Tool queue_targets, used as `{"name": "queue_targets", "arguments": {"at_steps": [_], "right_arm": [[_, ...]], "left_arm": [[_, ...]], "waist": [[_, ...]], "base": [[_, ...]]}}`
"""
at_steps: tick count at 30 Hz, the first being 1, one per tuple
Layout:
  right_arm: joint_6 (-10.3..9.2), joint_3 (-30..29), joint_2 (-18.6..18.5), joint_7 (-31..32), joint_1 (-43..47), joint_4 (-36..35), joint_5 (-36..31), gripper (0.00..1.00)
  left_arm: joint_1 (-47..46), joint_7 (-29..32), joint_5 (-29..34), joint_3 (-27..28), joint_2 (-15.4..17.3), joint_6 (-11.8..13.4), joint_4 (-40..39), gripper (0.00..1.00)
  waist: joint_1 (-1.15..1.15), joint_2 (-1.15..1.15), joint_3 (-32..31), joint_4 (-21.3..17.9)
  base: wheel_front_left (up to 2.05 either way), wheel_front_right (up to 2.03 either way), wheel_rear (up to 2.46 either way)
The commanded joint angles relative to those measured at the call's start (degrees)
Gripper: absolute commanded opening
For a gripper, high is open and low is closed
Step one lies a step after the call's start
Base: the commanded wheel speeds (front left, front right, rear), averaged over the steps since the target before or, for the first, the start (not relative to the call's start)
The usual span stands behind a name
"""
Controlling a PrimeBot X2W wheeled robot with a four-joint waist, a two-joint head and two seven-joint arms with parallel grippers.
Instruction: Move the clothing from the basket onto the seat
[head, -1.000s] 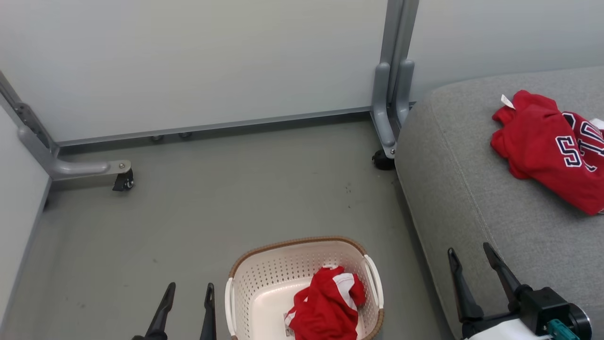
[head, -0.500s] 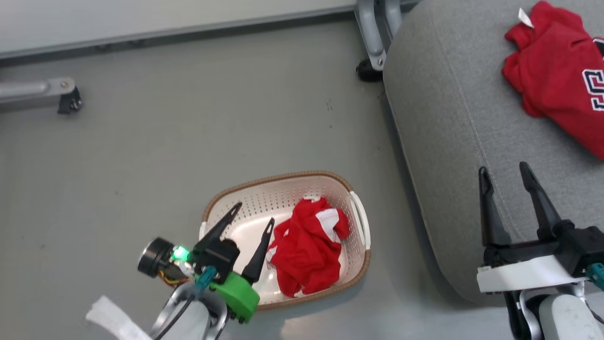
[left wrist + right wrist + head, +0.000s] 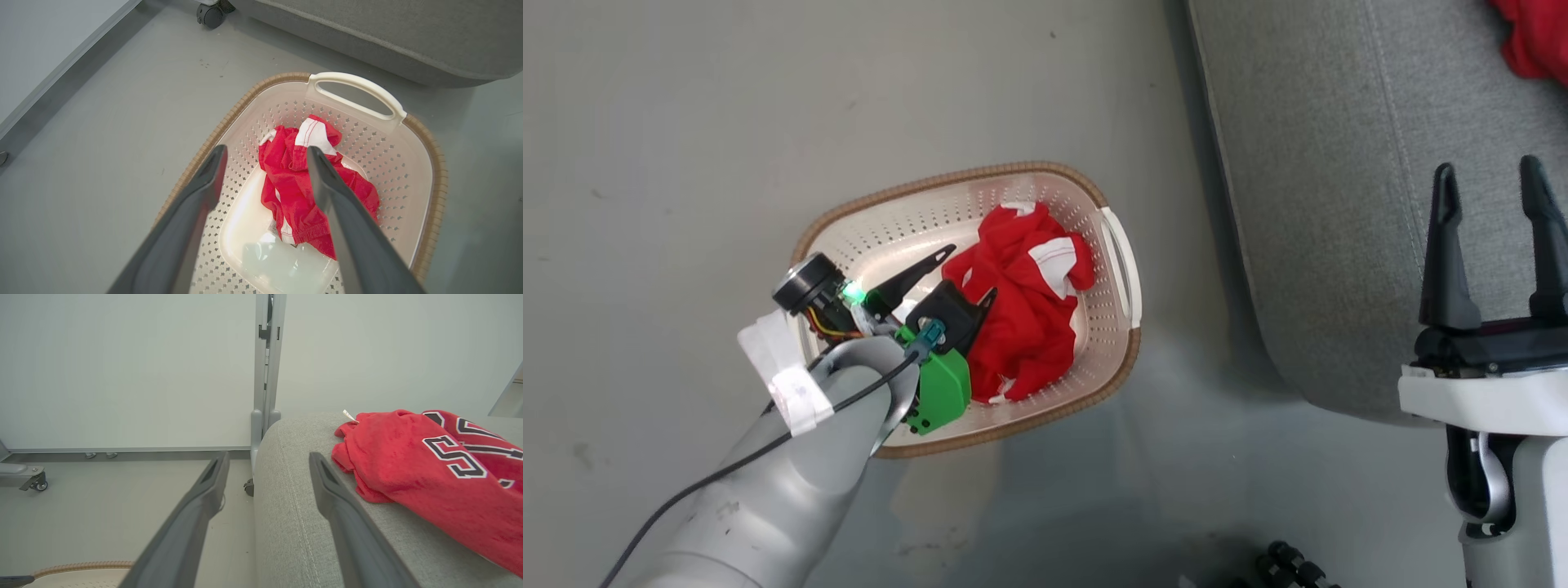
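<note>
Dark plastic, 2 long fingers, left gripper (image 3: 972, 271): spread wide, gripping nothing, coming down above the basket (image 3: 907, 233). Right finger overlaps the clothing (image 3: 294, 192) in the wrist view, the left one off to its side over the basket's rim and wall; neither tip touches the cloth yet. Crumpled red with white panels, lying on the basket's pale bottom, closer to the handle that faces the seat (image 3: 1323, 204). Cream perforated walls, brown woven-look rim, standing on the grey floor (image 3: 686, 122) just beside the seat, not touching it.

Right gripper (image 3: 1488, 163): likewise wide open and empty, held over the seat's rounded edge, well apart from the basket. In its wrist view, 1 finger over the floor, 1 over the grey cushion near the stitched seam.

Further along the cushion, a second red piece, the lettered top (image 3: 408, 465): lies heaped on the seat, navy-and-white letters up, small white tag at its far corner, clear of both fingers. Behind, a pale panel (image 3: 122, 367) and a grey post (image 3: 267, 355).
</note>
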Motion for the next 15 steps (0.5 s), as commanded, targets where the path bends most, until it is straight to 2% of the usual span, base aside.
{"name": "queue_targets", "arguments": {"at_steps": [1, 8, 15], "right_arm": [[-0.06, -0.44, 0.12, -0.17, -1.58, -0.84, 0.49, 1.0], [-0.06, -0.57, 0.55, -0.17, -4.63, -3.08, 0.59, 1.0], [-0.06, 0.42, 0.98, -0.17, -6.51, -5.22, -1.02, 1.0]], "left_arm": [[-2.95, -0.03, 0.56, -1.7, -0.14, -0.09, 2.17, 1.0], [-11.86, 2.76, 1.56, -9.75, -1.99, -0.1, 11.91, 1.0], [-16.95, 7.08, -1.95, -15.18, -4.11, -0.1, 16.62, 1.0]], "waist": [[-0.01, 0.0, 8.37, -2.93], [-0.01, 0.0, 14.06, -3.78], [-0.01, 0.0, 18.06, -5.01]], "base": [[0.0, 0.0, 0.0], [0.0, 0.0, 0.0], [0.0, 0.0, 0.0]]}}
